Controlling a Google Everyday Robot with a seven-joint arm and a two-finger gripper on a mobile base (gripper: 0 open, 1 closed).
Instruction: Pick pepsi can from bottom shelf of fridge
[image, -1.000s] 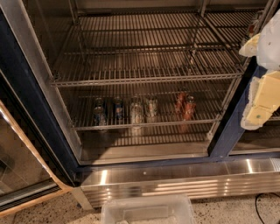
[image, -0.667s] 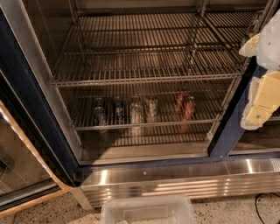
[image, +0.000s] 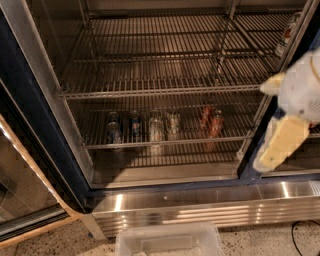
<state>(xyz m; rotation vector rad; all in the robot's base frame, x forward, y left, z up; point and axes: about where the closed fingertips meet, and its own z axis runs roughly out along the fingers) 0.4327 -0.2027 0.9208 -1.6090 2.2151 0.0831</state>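
The fridge (image: 45, 145) stands open, with wire racks inside its dark blue frame. On the bottom shelf (image: 100, 145) a row of cans stands upright. The blue pepsi can (image: 113, 132) is at the left end, with a second dark blue can (image: 134, 125) beside it. Then come two silvery cans (image: 156, 129) and two red cans (image: 211, 121). My gripper (image: 275, 117) hangs at the right, outside the fridge, in front of its centre post. It is well right of and slightly above the cans. Its pale yellow fingers (image: 282, 145) are apart and hold nothing.
The larger rack above (image: 160, 90) overhangs the cans. The glass door (image: 20, 195) is swung open at the left. The steel kick plate (image: 200, 207) runs below, with a clear plastic bin (image: 167, 240) on the floor in front. A bottle (image: 286, 35) stands in the right section.
My gripper has moved down and a little to the left, toward the level of the bottom shelf. The cans have not moved.
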